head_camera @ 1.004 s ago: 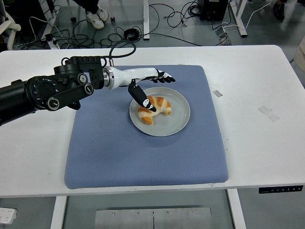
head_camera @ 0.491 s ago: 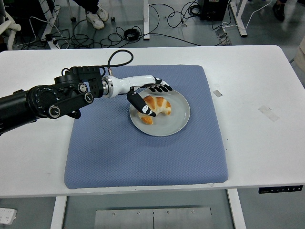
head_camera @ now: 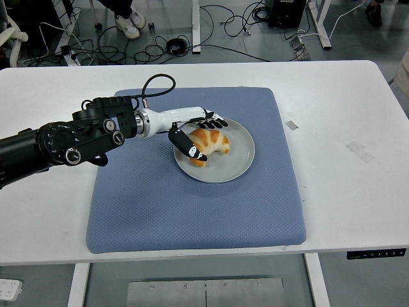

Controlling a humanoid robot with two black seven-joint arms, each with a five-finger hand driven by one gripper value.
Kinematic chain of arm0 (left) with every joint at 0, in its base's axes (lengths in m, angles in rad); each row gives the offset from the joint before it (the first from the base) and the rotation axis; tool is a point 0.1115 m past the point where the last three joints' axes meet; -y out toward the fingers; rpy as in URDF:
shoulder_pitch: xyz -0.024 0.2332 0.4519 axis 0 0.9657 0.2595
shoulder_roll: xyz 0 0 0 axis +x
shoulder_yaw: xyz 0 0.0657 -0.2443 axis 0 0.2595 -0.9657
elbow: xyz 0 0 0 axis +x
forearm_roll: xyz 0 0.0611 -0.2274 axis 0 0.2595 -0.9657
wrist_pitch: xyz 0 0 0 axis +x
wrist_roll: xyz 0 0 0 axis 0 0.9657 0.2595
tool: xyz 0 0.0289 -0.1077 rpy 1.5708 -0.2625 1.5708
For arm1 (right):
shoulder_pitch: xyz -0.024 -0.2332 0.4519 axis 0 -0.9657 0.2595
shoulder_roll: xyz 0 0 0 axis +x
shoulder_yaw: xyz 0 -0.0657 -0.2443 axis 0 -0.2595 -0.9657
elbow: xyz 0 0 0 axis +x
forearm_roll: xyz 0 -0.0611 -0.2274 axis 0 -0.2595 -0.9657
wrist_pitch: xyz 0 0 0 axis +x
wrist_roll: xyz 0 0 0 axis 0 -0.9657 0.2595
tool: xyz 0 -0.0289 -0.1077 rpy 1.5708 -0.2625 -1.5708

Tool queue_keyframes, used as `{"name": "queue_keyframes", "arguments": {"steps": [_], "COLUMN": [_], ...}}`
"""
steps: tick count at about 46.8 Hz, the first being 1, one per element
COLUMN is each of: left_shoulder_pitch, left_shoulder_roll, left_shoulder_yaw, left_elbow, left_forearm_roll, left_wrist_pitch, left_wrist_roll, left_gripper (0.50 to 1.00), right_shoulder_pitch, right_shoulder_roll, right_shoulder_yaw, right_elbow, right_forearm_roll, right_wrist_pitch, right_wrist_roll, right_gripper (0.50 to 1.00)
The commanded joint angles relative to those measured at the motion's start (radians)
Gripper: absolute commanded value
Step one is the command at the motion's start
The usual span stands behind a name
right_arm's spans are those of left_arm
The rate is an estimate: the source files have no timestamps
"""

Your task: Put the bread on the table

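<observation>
While the bread (head_camera: 208, 143) lies on the left half of the grey plate (head_camera: 239, 157), just above the middle of the frame, the left hand (head_camera: 195, 131) sits right at its left end, coming in from the left edge of the picture. The thumb (head_camera: 187, 146) reaches down across the bread's lower left end and the other fingers (head_camera: 213, 121) curve over its upper edge, so the hand looks partly closed around the bread; whether it grips it firmly or only touches it I cannot tell. The bread is a curved, crescent-shaped roll, golden brown with paler bands, and its long axis runs roughly left to right, bending downward at the left end. That puts the hand at the end of the roll, not across its middle, which the lift probably depends on. The plate is smooth, round and shallow, and stands on a blue, finely textured mat (head_camera: 192, 211) spread over the white worktop (head_camera: 345, 115). Bare worktop lies to the right and left of the mat. No right hand appears.
</observation>
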Motion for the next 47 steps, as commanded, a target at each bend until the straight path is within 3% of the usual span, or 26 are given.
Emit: {"name": "queue_keyframes", "arguments": {"steps": [1,11,26,37,47], "left_shoulder_pitch": [0.005,0.012,0.013,0.007,0.001], "left_shoulder_roll": [-0.008,-0.008,0.0,0.006,0.012], "left_shoulder_yaw": [0.0,0.0,0.0,-0.004,-0.038], "left_elbow": [0.0,0.0,0.0,0.0,0.0], "left_forearm_roll": [0.0,0.0,-0.002,-0.003,-0.006], "left_wrist_pitch": [0.003,0.003,0.003,0.001,0.001], "left_wrist_roll": [0.0,0.0,0.0,0.0,0.0], "left_gripper": [0.878,0.766,0.701,0.602,0.587], "right_shoulder_pitch": [0.0,0.0,0.0,0.0,0.0], "right_shoulder_roll": [0.0,0.0,0.0,0.0,0.0], "right_shoulder_yaw": [-0.001,0.001,0.001,-0.001,-0.001], "right_elbow": [-0.001,0.001,-0.001,0.001,0.001], "right_forearm_roll": [0.0,0.0,0.0,0.0,0.0], "right_wrist_pitch": [0.0,0.0,0.0,0.0,0.0], "right_wrist_roll": [-0.001,0.001,-0.001,0.001,-0.001], "right_gripper": [1.0,1.0,1.0,1.0,1.0]}}
